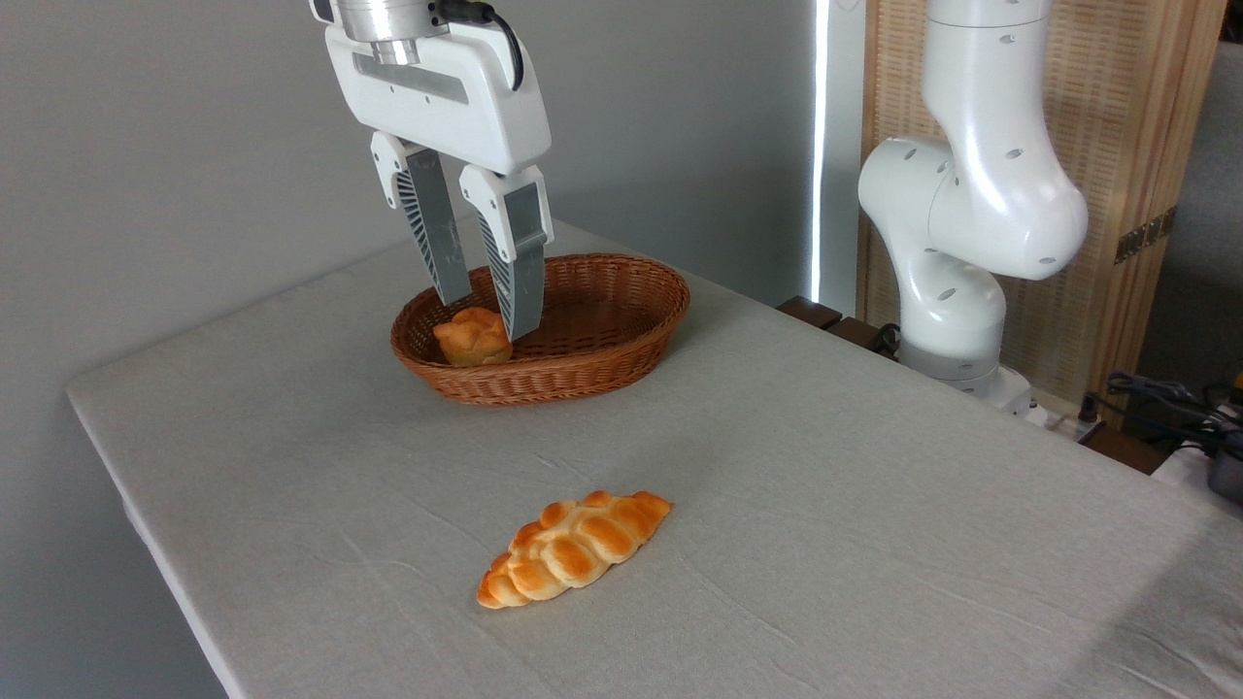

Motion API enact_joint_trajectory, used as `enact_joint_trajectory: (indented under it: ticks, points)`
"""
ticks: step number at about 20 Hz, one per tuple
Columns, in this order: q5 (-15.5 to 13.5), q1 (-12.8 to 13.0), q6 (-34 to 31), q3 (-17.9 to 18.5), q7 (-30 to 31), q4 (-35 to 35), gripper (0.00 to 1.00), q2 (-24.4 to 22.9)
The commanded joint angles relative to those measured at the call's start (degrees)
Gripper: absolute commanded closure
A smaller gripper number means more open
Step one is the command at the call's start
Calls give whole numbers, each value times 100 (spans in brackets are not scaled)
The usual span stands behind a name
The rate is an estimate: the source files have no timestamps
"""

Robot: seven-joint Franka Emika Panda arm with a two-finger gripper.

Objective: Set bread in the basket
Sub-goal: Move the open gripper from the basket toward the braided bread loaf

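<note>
The bread [573, 549], a long braided golden-orange loaf, lies flat on the grey tablecloth near the front of the table. The oval reddish-brown wicker basket [621, 330] stands farther back, well apart from the loaf. A small round knobbly bun [473, 337] sits inside the basket at its left end. My gripper [487, 316] hangs over that left end, open, its fingertips high above the table with nothing held between them.
The white arm base [957, 243] stands at the back right beside a wooden slatted screen [1126, 146]. Cables [1165, 398] lie off the table's right edge. The table's left edge runs diagonally from back to front.
</note>
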State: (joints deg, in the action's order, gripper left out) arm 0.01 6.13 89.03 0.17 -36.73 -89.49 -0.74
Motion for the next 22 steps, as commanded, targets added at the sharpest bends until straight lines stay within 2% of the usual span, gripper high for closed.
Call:
enact_joint_trajectory:
  ticks: [1,8,11,14,15,18,22]
  points:
    - [34,3,9,45,-63,-95,0,-93]
    - [16,-6,62,45,-54,-95,0,-85]
    - [-1,2,368,45,-54,-278,0,-172]
    - [-1,-24,1123,45,-71,-1147,0,-593]
    - [-1,-111,1447,45,-80,-1489,0,-725]
    - [25,-147,2520,36,-203,-2579,0,-998]
    - [25,-156,2768,36,-388,-3214,0,-1078]
